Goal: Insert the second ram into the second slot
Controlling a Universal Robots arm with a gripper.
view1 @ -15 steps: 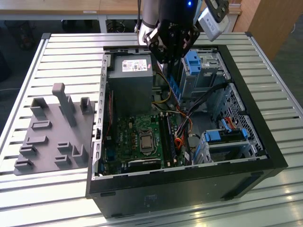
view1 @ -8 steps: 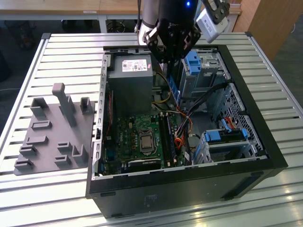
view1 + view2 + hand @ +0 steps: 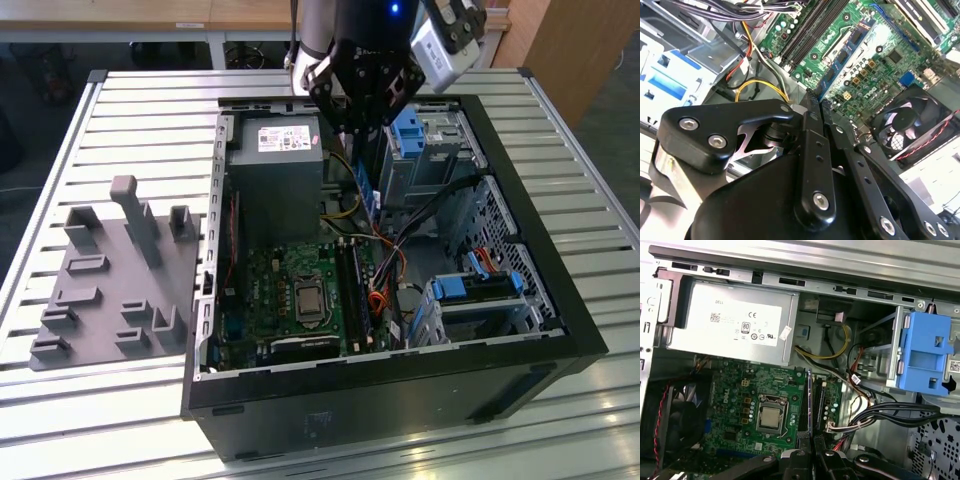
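Observation:
My gripper (image 3: 362,125) hangs over the back of the open computer case (image 3: 560,300). It is shut on the second ram (image 3: 366,190), a thin blue stick pointing down into the case. In the first wrist view the ram (image 3: 810,405) shows edge-on between the black fingers (image 3: 799,460), above the motherboard and in line with the long dark memory slots (image 3: 821,400). Those slots (image 3: 352,285) lie to the right of the processor socket (image 3: 305,300) in the exterior view, well below the stick's lower end. The second wrist view shows the fingers (image 3: 812,130) pressed together, with the slots (image 3: 807,27) beyond.
A grey power supply (image 3: 275,170) fills the case's back left. Blue drive-bay tabs (image 3: 412,130) and black cable bundles (image 3: 430,210) crowd the exterior view's right side of the gripper. A grey fixture plate (image 3: 110,280) lies on the slatted table. A fan (image 3: 910,125) sits by the board.

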